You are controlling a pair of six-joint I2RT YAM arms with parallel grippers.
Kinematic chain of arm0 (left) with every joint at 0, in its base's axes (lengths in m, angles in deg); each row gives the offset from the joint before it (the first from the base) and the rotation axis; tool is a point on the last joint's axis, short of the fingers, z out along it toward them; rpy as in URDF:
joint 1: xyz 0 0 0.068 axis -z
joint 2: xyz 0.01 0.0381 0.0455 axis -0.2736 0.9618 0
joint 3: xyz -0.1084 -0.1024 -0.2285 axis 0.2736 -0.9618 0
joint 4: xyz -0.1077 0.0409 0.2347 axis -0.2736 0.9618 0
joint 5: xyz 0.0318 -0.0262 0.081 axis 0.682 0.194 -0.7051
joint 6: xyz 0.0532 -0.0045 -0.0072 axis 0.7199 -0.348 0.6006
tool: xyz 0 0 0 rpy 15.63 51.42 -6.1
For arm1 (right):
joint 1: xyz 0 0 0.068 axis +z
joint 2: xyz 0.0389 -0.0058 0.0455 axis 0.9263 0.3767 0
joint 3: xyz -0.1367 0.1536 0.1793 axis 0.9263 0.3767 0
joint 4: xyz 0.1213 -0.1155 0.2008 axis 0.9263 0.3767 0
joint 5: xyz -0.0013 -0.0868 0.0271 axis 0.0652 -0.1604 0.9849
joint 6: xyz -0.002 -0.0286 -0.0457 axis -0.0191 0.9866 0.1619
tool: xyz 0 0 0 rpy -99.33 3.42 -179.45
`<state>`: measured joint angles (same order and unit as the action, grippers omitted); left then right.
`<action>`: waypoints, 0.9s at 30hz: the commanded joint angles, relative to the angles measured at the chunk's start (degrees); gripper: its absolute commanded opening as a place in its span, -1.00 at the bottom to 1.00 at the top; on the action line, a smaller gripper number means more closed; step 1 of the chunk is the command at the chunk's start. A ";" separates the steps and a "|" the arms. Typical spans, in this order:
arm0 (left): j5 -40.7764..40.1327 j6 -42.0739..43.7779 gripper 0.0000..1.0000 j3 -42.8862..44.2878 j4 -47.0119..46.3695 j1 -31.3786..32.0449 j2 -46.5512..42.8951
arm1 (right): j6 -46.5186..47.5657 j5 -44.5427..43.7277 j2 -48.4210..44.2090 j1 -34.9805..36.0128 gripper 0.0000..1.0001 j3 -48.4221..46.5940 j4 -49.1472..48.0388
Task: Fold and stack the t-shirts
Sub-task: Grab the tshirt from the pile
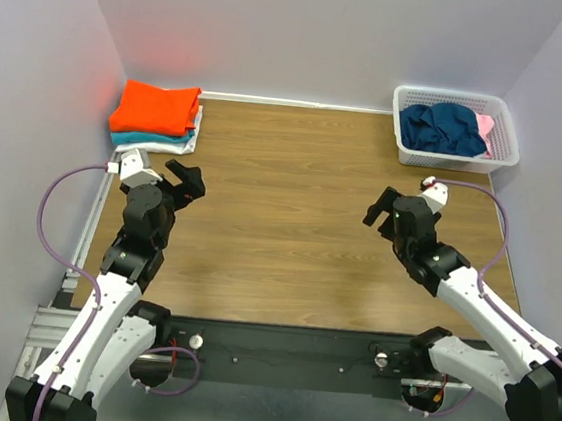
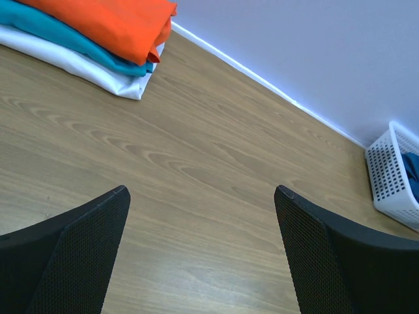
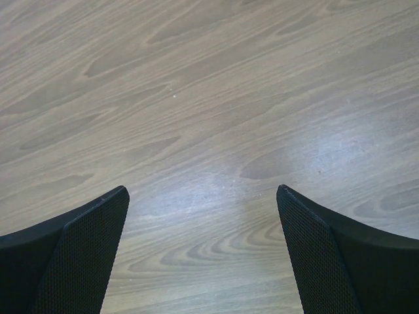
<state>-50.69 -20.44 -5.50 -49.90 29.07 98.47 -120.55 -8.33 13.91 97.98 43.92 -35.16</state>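
Note:
A folded stack sits at the table's far left corner: an orange t-shirt [image 1: 155,107] on top, a teal one [image 1: 143,139] under it, a white one [image 1: 182,144] at the bottom. The stack also shows in the left wrist view, the orange t-shirt [image 2: 111,23] uppermost. A crumpled navy t-shirt [image 1: 441,127] and a pink one [image 1: 485,124] lie in the white lattice basket [image 1: 452,158] at the far right. My left gripper [image 1: 185,182] is open and empty, just in front of the stack. My right gripper [image 1: 382,210] is open and empty above bare wood.
Purple-grey walls close the table at the back and both sides. The basket's corner [image 2: 393,173] shows at the right of the left wrist view. A metal rail [image 1: 87,235] runs along the left table edge. Purple cables loop off both arms.

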 commanded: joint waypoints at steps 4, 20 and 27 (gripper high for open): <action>-1.65 1.55 0.97 -1.27 -4.15 -0.09 -0.40 | 1.36 2.60 7.80 0.13 1.00 -8.37 -0.62; -0.42 4.63 0.97 0.58 -5.47 -0.09 4.08 | 7.78 0.85 40.07 -18.93 1.00 -48.27 -0.53; -1.73 4.89 0.97 1.28 -6.08 -0.09 6.28 | 11.30 -0.30 56.06 -24.91 1.00 -63.04 -0.53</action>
<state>-50.32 -16.38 -6.20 -54.25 29.07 103.76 -111.87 -7.95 63.79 75.73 -12.96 -36.47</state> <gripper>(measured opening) 0.983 0.997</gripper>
